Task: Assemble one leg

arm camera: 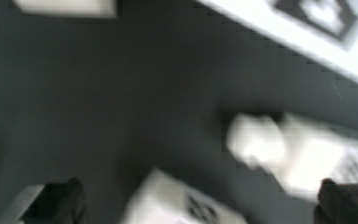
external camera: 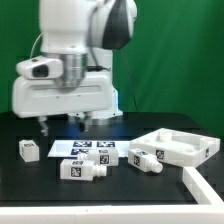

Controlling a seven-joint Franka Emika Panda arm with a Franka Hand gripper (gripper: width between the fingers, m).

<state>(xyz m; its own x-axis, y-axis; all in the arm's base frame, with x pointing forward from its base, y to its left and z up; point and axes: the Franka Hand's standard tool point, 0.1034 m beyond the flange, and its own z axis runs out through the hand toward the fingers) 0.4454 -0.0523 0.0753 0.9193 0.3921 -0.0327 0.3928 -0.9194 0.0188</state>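
The small white plastic tag-marked leg (external camera: 82, 169) lies on the black counter (external camera: 30, 188) just in front of the flat white marker board (external camera: 85, 148), with a similar block (external camera: 28, 149) to the exterior view's left, another (external camera: 145, 158) and a large white raised-rim square panel (external camera: 183, 146) to its right, and the pincer (external camera: 65, 124) hanging spread and empty above the leg.

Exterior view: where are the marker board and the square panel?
marker board (external camera: 83, 148): exterior view, middle of its tagged face.
square panel (external camera: 204, 151): exterior view, its raised rim.
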